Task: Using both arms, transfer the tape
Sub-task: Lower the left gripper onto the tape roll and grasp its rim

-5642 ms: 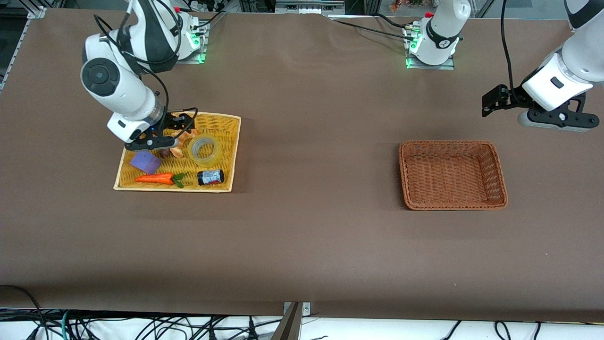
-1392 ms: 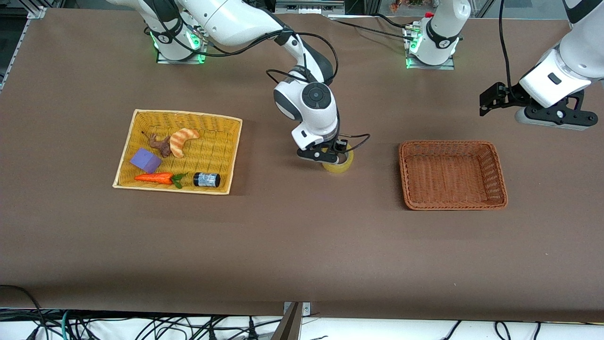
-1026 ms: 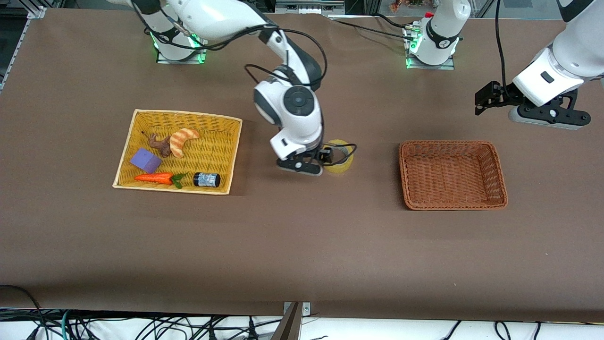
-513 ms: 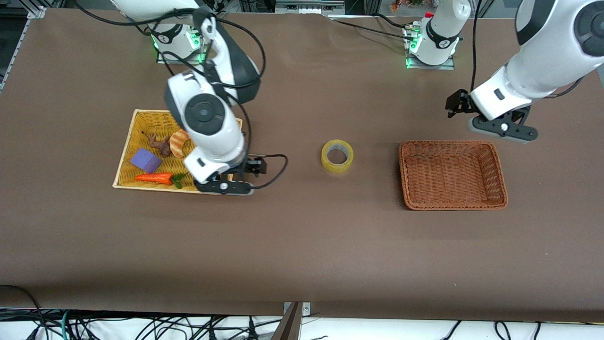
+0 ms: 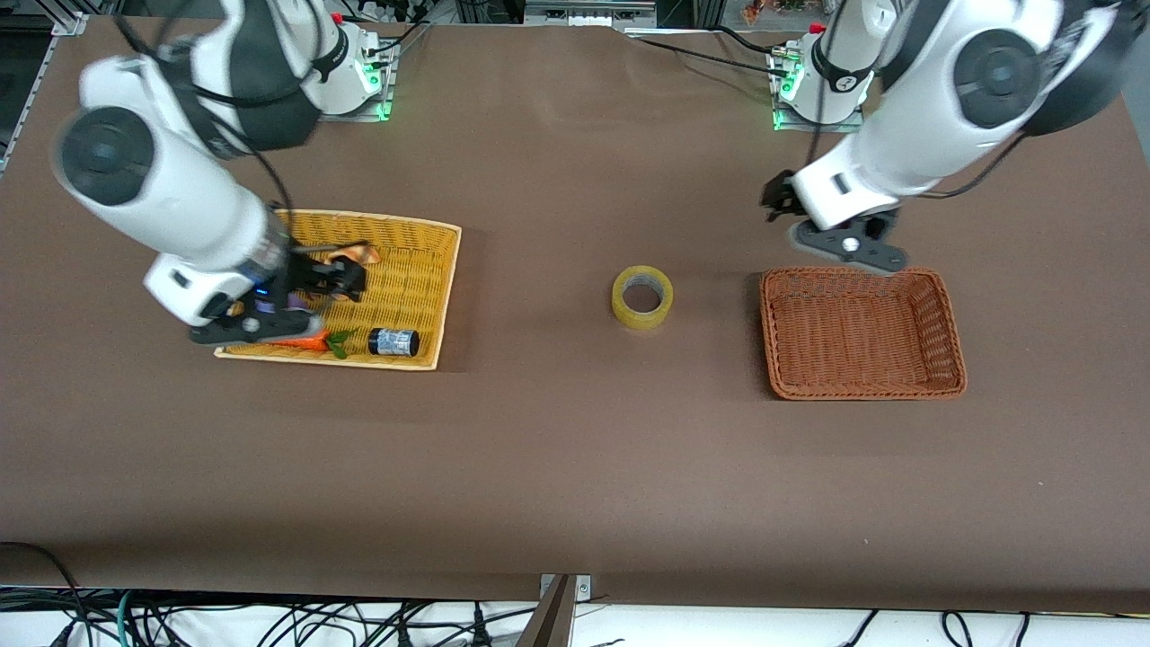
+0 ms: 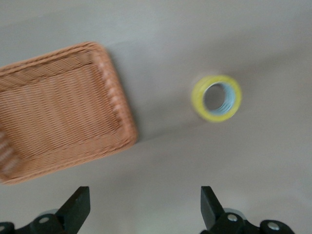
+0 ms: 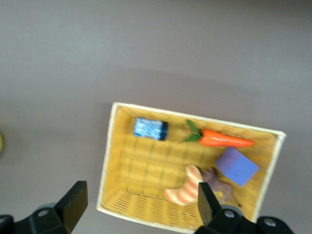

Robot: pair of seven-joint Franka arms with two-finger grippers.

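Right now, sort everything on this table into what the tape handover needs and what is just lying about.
Needed: yellowish translucent tape roll; left gripper, open, over the table by the brown wicker basket; right gripper, open, over the yellow wicker tray.

Lying about: dark labelled jar; orange toy carrot; purple block; striped croissant toy.

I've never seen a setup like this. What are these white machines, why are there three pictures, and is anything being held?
Those are two robot arms, each ending in a two-fingered gripper. The big picture looks down from across the table; the two others come from cameras on each arm's wrist. The tape lies on the table between a yellow basket of toys and a brown basket, which has nothing in it. The right gripper hangs open over the yellow basket; the left gripper hangs open over the brown basket's edge. Neither holds anything.
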